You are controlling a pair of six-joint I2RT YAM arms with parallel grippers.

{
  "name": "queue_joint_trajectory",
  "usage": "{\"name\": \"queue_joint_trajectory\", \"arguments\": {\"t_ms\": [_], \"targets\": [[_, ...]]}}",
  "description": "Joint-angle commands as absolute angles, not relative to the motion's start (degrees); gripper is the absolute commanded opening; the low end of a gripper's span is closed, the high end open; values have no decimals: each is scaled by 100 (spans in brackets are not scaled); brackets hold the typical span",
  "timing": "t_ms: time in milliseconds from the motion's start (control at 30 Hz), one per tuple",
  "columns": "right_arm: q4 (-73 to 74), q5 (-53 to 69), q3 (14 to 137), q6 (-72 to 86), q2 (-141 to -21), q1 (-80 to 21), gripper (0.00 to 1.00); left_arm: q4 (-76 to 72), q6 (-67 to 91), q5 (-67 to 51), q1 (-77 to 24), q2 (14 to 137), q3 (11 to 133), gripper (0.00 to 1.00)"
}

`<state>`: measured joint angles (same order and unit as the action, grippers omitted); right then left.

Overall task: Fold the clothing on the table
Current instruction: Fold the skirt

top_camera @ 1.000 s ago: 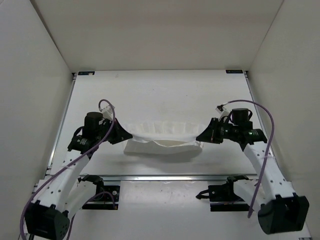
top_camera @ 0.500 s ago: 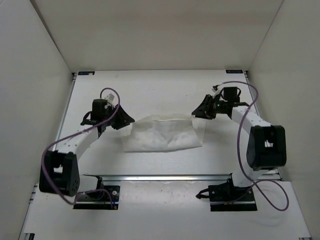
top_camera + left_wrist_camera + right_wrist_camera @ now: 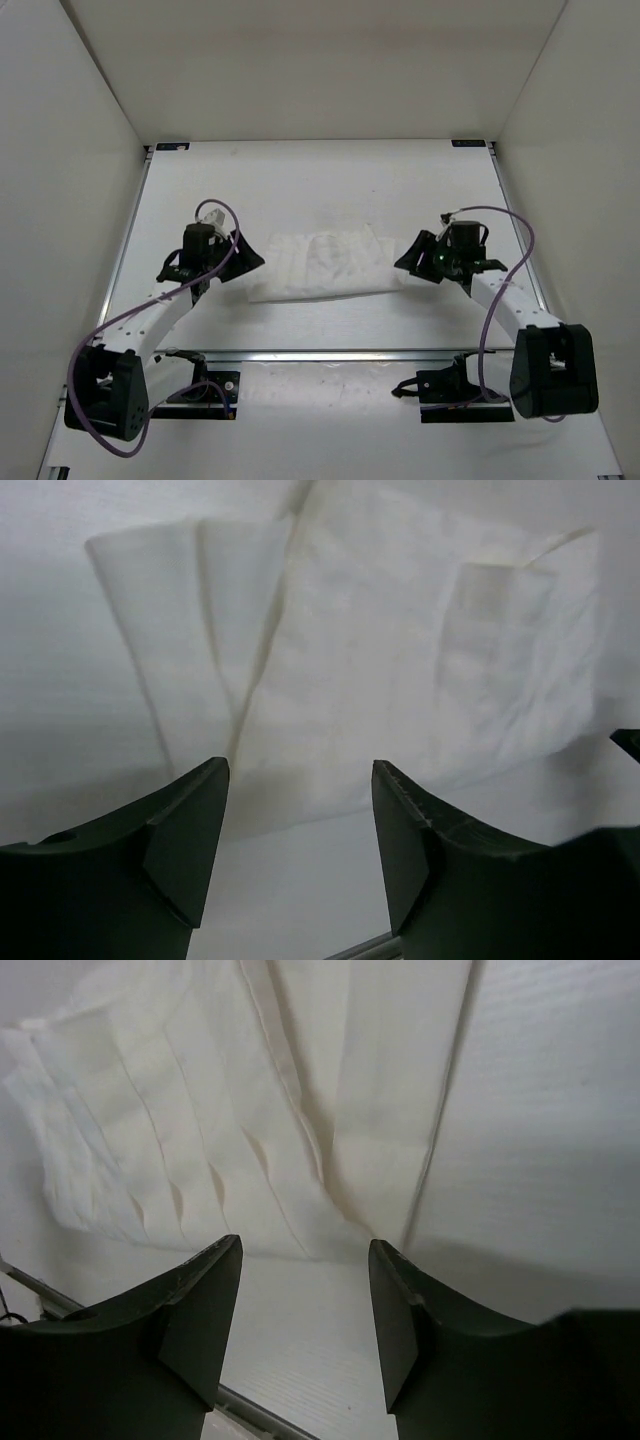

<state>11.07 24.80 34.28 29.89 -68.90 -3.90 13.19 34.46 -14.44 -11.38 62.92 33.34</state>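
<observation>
The clothing (image 3: 325,265) lies flat on the table (image 3: 320,185) as a folded white rectangle between my two arms. Its pleat-like creases show in the right wrist view (image 3: 190,1130), and a small pocket-like patch shows in the left wrist view (image 3: 400,670). My left gripper (image 3: 250,260) stands open just off the cloth's left edge, nothing between its fingers (image 3: 190,840). My right gripper (image 3: 405,262) is open too, just off the right edge, with bare table between its fingers (image 3: 205,1310).
A metal rail (image 3: 320,353) runs along the table's near edge, with the arm bases (image 3: 200,390) on its near side. Plain white walls (image 3: 60,150) close in the left, right and far sides. Purple cables (image 3: 510,215) loop over both arms.
Both grippers have opened and let go of the clothing. The cloth, earlier held stretched between them, now lies folded on the table. Both arms have drawn slightly back from its edges.
</observation>
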Motion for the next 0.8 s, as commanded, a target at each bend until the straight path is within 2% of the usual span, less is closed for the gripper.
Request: {"name": "queue_joint_trajectory", "arguments": {"t_ms": [0,233,600,633,700,767], "targets": [[897,1907,2885,3191,-6355,-650,51,1538,3340,-985,-1151,6047,2910,70],[660,1986,2602,3146,-6750,-545,50,1617,3401,-607,-1643,5985,2584,76],[158,2197,2549,3261,-7364,-800,51,1644,3436,-466,-1810,6090,2268,79],[62,2267,2540,3278,-7417,-800,50,1617,3454,-492,-1871,6152,2276,78],[27,2311,2540,3322,-7506,-826,47,1486,3498,-562,-1924,6327,2259,67],[-131,2398,2522,3357,-7541,-809,39,1258,3594,-720,-1951,6407,2171,43]]}}
